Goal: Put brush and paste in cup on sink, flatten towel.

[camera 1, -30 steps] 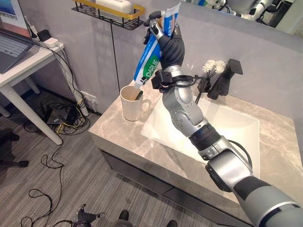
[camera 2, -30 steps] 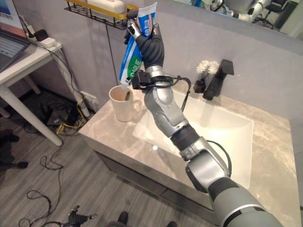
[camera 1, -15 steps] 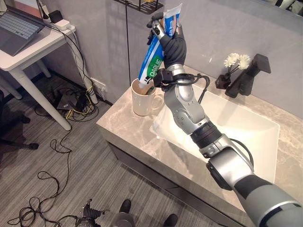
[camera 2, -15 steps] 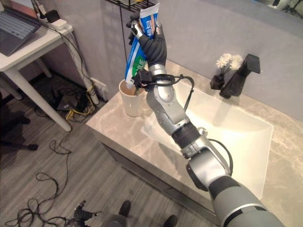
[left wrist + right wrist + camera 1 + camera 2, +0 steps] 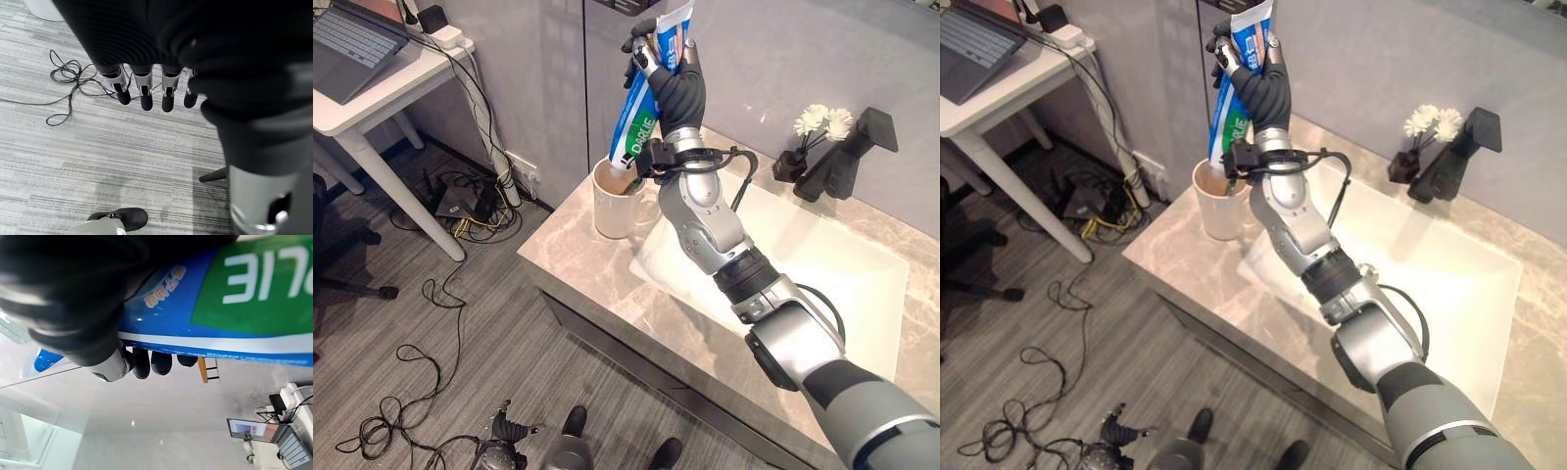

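With its fingers in sight around the tube in the head views, the right hand (image 5: 674, 78) is plainly curled round the toothpaste tube (image 5: 641, 108), and its own wrist view shows dark fingertips (image 5: 155, 363) wrapped against the blue and green wall of the tube (image 5: 234, 308). The hand is raised high over the left end of the counter, gripping the tube near its upper end, so the tube hangs steeply with its lower end at the mouth of the cup (image 5: 615, 203); whether that end is already inside the rim I cannot tell for sure. The cream cup stands upright on the marble counter (image 5: 578, 264), just left of the white sink basin (image 5: 832, 274). Something dark shows inside the cup beside the tube's end, which may be the brush, though I cannot make it out. Behind the basin stand a dark faucet (image 5: 847, 157) and a small vase of white flowers (image 5: 818, 127). The left hand (image 5: 151, 93) hangs over the grey floor with its fingers relaxed and empty.

The step in hand looks like placing the paste in the cup. The next move probably calls for lowering the tube until its end is well inside, then loosening the fingers so it leans on the rim without tipping the cup.
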